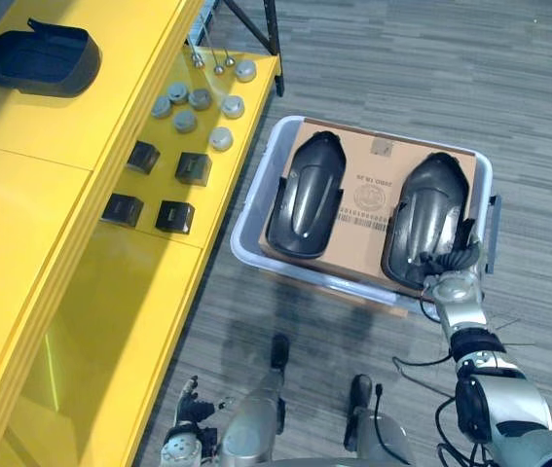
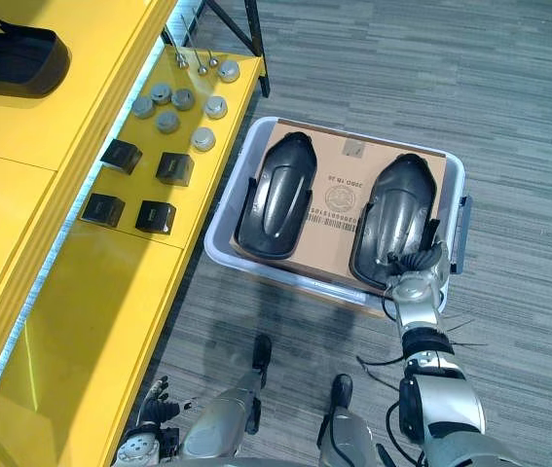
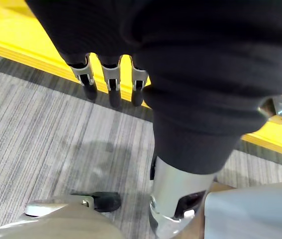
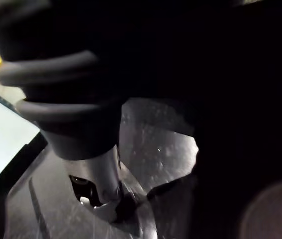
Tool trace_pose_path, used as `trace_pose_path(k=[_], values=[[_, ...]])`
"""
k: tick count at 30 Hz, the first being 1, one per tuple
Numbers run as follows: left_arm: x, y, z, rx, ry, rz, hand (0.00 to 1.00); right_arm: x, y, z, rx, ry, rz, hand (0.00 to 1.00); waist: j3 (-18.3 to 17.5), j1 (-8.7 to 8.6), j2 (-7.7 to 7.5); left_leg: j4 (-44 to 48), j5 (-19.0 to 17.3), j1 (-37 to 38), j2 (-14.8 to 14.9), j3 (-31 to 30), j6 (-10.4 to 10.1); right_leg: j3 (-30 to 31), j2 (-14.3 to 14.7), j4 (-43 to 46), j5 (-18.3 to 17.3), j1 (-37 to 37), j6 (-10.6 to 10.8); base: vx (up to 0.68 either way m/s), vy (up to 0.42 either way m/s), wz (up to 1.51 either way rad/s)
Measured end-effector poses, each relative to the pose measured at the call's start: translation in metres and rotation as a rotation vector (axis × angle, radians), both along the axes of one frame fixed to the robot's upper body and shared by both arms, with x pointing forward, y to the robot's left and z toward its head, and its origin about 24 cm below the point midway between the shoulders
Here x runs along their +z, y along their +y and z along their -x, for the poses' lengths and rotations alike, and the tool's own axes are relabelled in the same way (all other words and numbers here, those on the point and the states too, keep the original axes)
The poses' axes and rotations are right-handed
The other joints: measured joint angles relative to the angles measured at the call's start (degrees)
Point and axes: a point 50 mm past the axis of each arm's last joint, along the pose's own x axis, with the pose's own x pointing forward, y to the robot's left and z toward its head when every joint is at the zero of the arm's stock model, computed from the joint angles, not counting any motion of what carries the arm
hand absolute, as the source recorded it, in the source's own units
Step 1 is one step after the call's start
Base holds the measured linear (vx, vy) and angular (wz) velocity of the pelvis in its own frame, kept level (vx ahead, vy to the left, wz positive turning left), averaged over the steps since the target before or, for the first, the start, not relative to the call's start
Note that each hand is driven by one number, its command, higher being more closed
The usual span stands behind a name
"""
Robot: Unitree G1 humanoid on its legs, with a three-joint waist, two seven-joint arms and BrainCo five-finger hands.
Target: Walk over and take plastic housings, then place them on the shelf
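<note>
Right hand rests on the near end of the right housing in the bin; whether it grips cannot be told. The housing's long axis runs directly away from it. Left hand hangs relaxed, well apart.

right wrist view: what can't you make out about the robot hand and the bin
- Right robot hand grip on the right glossy dark plastic housing: dark cover blocks its wrist view; too small in eye views.
- Grey plastic bin contents: brown cardboard sheet covers them.
</note>
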Motion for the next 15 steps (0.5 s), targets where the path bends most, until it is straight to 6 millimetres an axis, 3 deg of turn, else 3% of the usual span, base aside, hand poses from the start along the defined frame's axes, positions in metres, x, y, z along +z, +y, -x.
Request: trace_pose_path(k=[5,11,15], values=[[0.000,-0.001,0.000,-0.003,0.000,0.001,0.00,-0.003,0.000,0.005,0.002,-0.007,0.008,1.00,0.0,0.00,-0.02,-0.1,0.0,1.1,0.1,0.0,0.0,0.0,0.0,0.0,0.0,1.0,0.0,-0.03,0.003,0.01],[0.000,-0.001,0.000,-0.005,0.009,0.003,0.00,-0.008,-0.002,0.033,0.019,-0.053,0.077,1.00,-0.1,-0.22,-0.17,-0.1,-0.1,2.8,0.0,0.0,0.0,0.1,-0.2,0.1,-0.1,2.7,0.2,-0.02,0.002,0.00],[0.004,0.001,-0.004,0.002,-0.015,-0.002,0.00,0.001,0.000,0.049,0.023,-0.125,0.127,1.00,-0.5,-1.68,-0.64,-0.1,-0.1,3.4,0.1,0.2,0.0,0.4,-0.1,0.1,-0.1,3.2,0.2,-0.03,-0.001,-0.05]])
